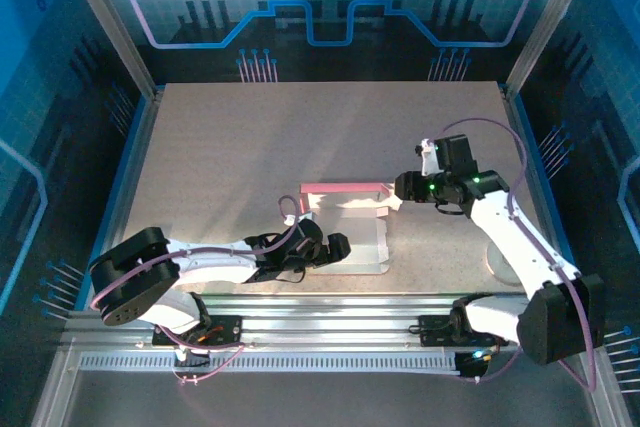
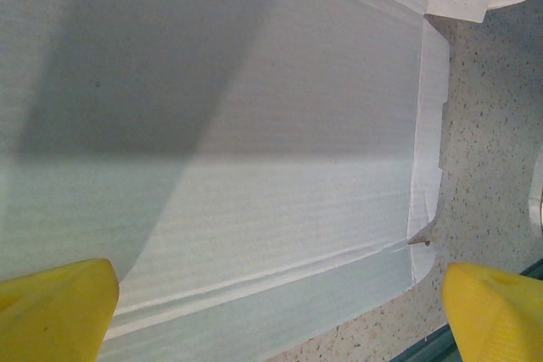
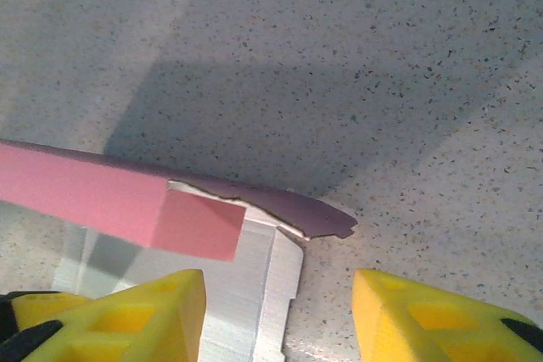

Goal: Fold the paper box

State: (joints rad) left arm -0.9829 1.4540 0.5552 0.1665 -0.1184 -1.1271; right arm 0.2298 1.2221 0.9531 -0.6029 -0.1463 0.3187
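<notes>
The paper box lies flat at the table's middle, whitish face up, with a pink back flap folded upright along its far edge. My left gripper hovers low over the box's left part. In the left wrist view its yellow fingers stand wide open over the white creased panel, holding nothing. My right gripper is at the pink flap's right end. Its jaws stand apart, open, straddling the white side flap's edge below the pink flap.
The speckled table stretches wide behind and beside the box. Aluminium rails run along the near edge just in front of the box. Frame posts stand at the back corners.
</notes>
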